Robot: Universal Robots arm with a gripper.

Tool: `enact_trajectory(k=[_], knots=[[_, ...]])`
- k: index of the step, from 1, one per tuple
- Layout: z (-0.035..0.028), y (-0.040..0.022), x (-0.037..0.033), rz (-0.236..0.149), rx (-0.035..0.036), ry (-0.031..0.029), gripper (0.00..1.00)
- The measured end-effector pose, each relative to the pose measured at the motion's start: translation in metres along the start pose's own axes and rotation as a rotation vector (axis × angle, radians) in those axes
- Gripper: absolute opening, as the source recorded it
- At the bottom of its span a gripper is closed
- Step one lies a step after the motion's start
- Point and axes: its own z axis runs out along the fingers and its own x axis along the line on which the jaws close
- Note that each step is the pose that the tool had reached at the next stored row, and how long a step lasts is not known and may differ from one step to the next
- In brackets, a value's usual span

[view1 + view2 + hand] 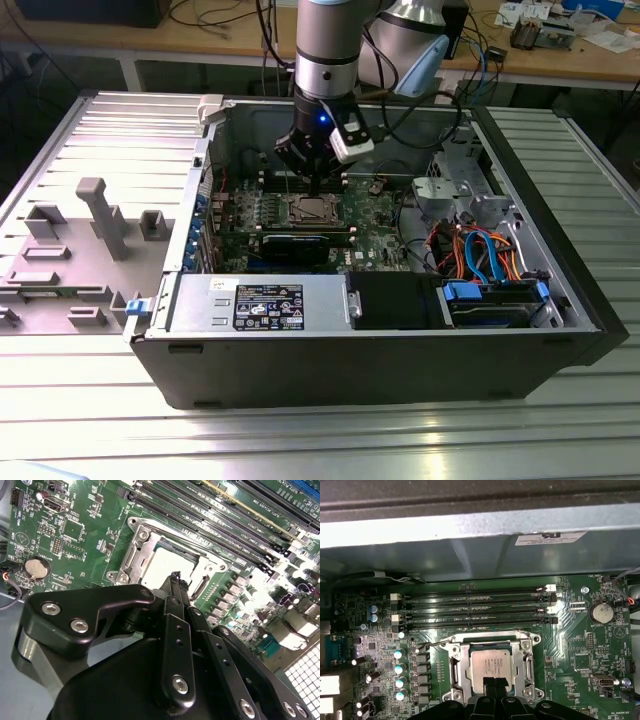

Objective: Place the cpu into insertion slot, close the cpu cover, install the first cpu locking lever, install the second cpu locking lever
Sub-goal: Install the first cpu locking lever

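The cpu (490, 661) (169, 565), with its silvery top, lies flat in the insertion slot (532, 641) on the green motherboard, so the slot's contact field is hidden. The cpu cover (461, 656) (134, 555), a silver frame, lies down around the chip. A thin wire lever (432, 643) runs along the socket's edge beside the memory slots; I cannot tell whether it is latched. My gripper (494, 681) (175, 576) (316, 183) hangs just above the chip's edge with its black fingers pressed together, holding nothing.
Long memory slots (475, 605) lie between the socket and the grey case wall (470, 550). A coin battery (601, 612) sits on the board. The case also holds a power supply (265, 300), a black graphics card (295, 245) and cables (480, 250). A grey fixture plate (80, 240) is outside.
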Motion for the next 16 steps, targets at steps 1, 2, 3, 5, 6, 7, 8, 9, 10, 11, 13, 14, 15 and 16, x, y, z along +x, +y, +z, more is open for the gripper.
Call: enact_trajectory(k=[1, 2, 3, 5, 6, 7, 8, 9, 10, 11, 13, 14, 15, 16], knots=[[0.0, 0.0, 0.0, -0.008, 0.0, -0.0001, 0.11], [0.0, 0.0, 0.0, -0.013, 0.0001, -0.0001, 0.11], [0.0, 0.0, 0.0, -0.02, 0.0001, -0.0002, 0.11], [0.0, 0.0, 0.0, -0.041, 0.0004, -0.0005, 0.11], [0.0, 0.0, 0.0, -0.046, 0.0004, -0.0005, 0.11], [0.0, 0.0, 0.0, -0.053, 0.0004, -0.0005, 0.11], [0.0, 0.0, 0.0, -0.059, 0.0005, -0.0006, 0.11], [0.0, 0.0, 0.0, -0.066, 0.0006, -0.0007, 0.11], [0.0, 0.0, 0.0, -0.079, 0.0007, -0.0009, 0.11], [0.0, 0.0, 0.0, -0.095, 0.0008, -0.0011, 0.11], [0.0, 0.0, 0.0, -0.11, 0.0009, -0.0012, 0.11], [0.0, 0.0, 0.0, -0.11, 0.001, -0.0012, 0.11], [0.0, 0.0, 0.0, -0.11, 0.001, -0.0012, 0.11], [0.0, 0.0, 0.0, -0.11, 0.001, -0.0012, 0.11]])
